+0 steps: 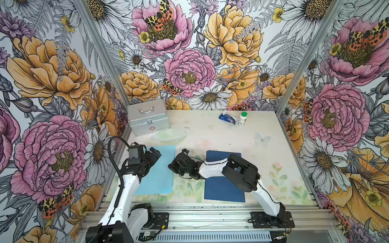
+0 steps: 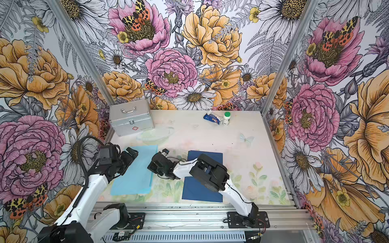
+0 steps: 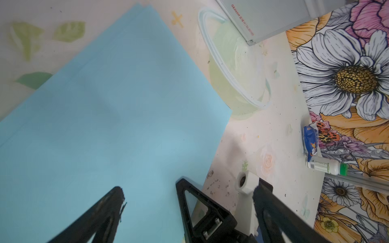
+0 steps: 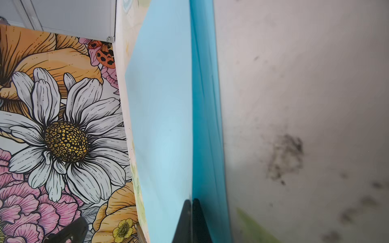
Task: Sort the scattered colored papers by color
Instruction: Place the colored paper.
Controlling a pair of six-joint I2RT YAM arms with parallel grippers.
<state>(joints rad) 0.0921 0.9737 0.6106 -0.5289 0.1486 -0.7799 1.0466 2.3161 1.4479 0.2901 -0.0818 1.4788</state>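
So the light sky-blue paper sheets (image 1: 160, 178) sit in a loose pile by the left edge of the pale floral-print table (image 1: 231, 130), close to its near edge. The dark navy paper sheets (image 1: 223, 189) are piled well apart from them, around the middle of the near edge, partly under the right arm.

The right gripper (image 4: 192, 203) is clenched. In its wrist view, the light pile's edge facing the navy pile runs straight into the seam between the fingers, so I'd say it's pinching one light sheet there. The left gripper (image 3: 149, 185) hangs released over the same pile, holding nothing.

Handling-wise, my guess is this stuff is feather-light, floppy and slick sheet on sheet, so it'll sag and drag its neighbours along. The best hold is a bare edge or corner with a thin pinch, lifted gently so it doesn't crease or tear.
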